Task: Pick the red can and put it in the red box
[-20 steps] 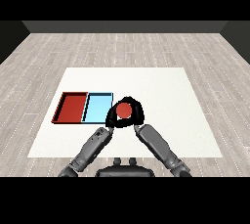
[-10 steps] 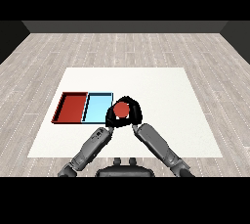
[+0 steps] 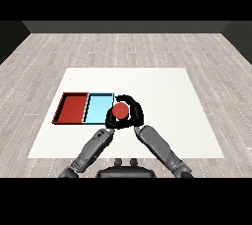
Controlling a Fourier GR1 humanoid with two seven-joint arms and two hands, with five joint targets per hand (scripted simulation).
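Fingers of the right robot hand curled round the red can, held just beside the light blue tray; the left robot hand sat close below, fingers unreadable. Carrying well meant keeping the can upright, passing over the blue tray, and lowering it inside the red tray on the desk.

Two grey forearms are seen, the left forearm and the right forearm, each built from rounded, tube-like segments with darker seams between them. Each forearm is ended by a black hand, the left hand and the right hand, made of slim dark fingers and a thumb.
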